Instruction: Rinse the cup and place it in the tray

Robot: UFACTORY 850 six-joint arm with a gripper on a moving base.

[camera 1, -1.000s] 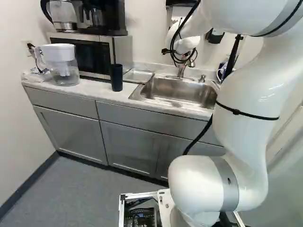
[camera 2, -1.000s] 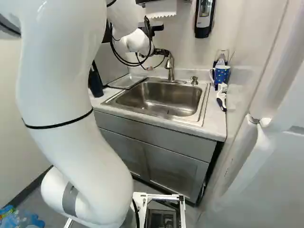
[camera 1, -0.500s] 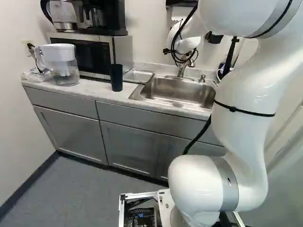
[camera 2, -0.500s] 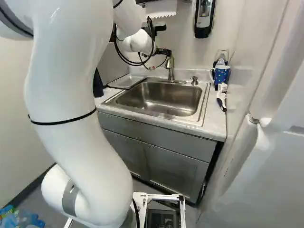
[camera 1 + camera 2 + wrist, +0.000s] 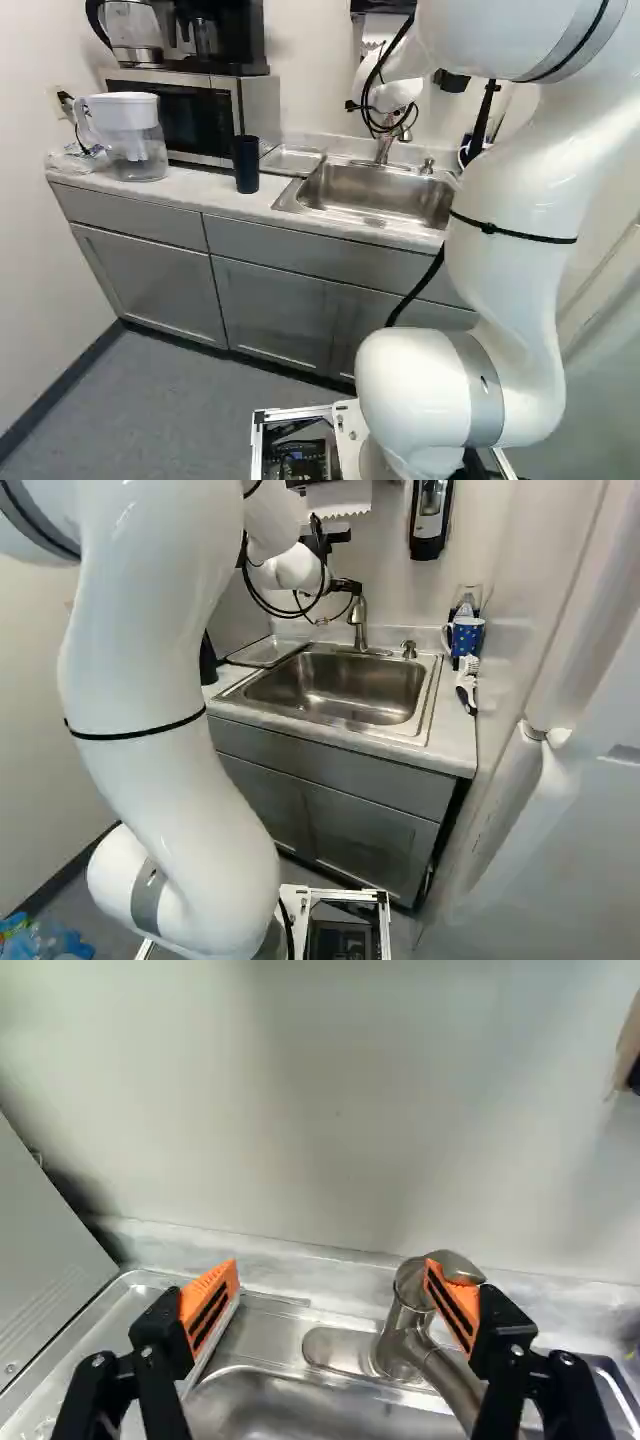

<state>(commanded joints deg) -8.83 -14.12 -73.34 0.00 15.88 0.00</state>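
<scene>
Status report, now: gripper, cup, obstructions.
Gripper open, empty. Dark cup upright on counter, outside metal tray. Faucet close against one side of gripper's opening; contact unclear.

Open room noted above the front of the sink. Faucet obstructs the rear, wall close behind it. Microwave limits access on one side of the tray.

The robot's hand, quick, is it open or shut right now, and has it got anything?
Hand: open, its fingers wide apart, holding nothing; one is right by the faucet, but I can't tell if they touch.
</scene>
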